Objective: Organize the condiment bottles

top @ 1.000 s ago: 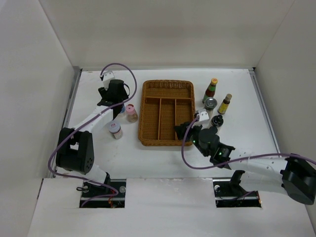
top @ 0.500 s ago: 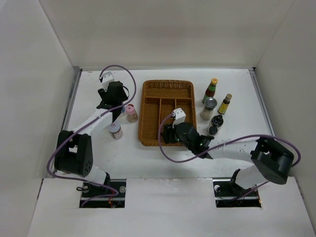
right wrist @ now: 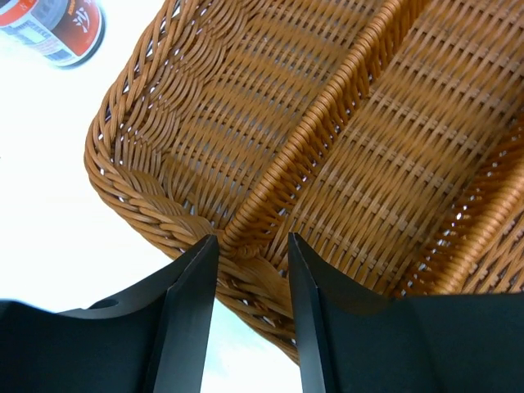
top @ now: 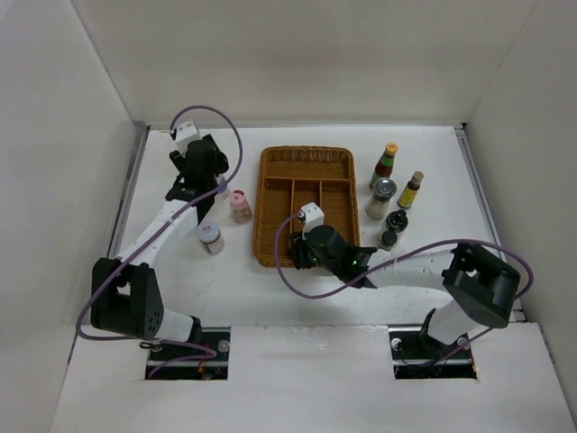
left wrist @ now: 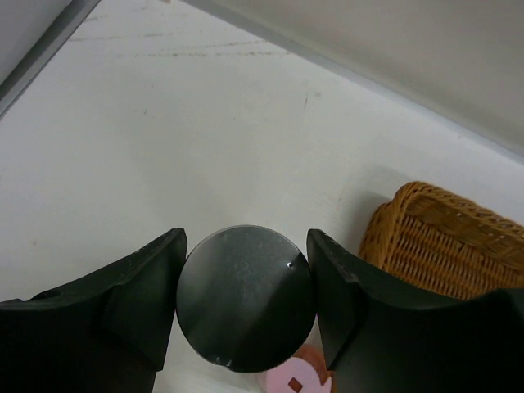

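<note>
Right gripper (right wrist: 250,241) has swung over to hover part open above the brown wicker divided tray (top: 306,152) at its six-o'clock rim. At ten o'clock, left gripper (left wrist: 246,237) clamps the round grey-capped bottle (left wrist: 244,295). Tray compartments hold nothing, so sorting has barely begun.

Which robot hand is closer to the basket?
The right one. The right gripper is part open above the basket at its near rim. The left gripper is off to the left of it, not touching it, holding a grey-capped bottle.
</note>
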Controlling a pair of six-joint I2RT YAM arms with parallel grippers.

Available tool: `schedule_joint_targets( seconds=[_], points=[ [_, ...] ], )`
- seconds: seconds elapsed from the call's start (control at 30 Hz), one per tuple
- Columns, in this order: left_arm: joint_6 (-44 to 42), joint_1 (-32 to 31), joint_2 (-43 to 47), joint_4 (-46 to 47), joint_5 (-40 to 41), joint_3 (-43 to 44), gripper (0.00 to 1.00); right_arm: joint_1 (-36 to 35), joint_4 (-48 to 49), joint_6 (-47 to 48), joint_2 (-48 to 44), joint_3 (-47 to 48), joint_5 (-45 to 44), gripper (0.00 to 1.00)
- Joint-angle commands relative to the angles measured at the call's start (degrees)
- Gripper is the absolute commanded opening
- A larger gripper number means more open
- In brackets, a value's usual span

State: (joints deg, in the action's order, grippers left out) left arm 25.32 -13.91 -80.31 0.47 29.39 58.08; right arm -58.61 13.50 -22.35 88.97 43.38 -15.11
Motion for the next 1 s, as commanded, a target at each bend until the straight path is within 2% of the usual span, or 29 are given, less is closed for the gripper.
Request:
schedule_joint_targets(
  seconds=[0.0, 0.2, 0.53, 0.7, 0.97],
  points=[
    [-0.71, -0.28, 1.57, 5.86, -0.82, 7.47, 0.22, -0.67, -4.18, -1.47, -3.00, -2.85, 1.58, 0.44],
    [-2.64, -3.26, 0.60, 5.24, -1.08, 13.45, 0.21, -0.67, -5.41, -2.44, -7.67, -5.23, 1.67, 0.42],
    [-3.00, -7.22, -2.91, 3.05, -4.60, 20.83, 0.21, -1.20, -8.57, -3.84, -9.42, -6.02, -0.08, 0.40],
    [-2.73, -9.68, -7.57, 3.13, -6.53, 24.17, 0.21, -1.02, -10.86, -6.74, -12.76, -8.22, -4.57, 0.39],
    [-2.73, -12.41, -15.65, 3.84, -8.29, 28.74, 0.21, -1.11, -12.35, -7.88, -14.70, -9.71, -5.63, 0.40]
  ],
)
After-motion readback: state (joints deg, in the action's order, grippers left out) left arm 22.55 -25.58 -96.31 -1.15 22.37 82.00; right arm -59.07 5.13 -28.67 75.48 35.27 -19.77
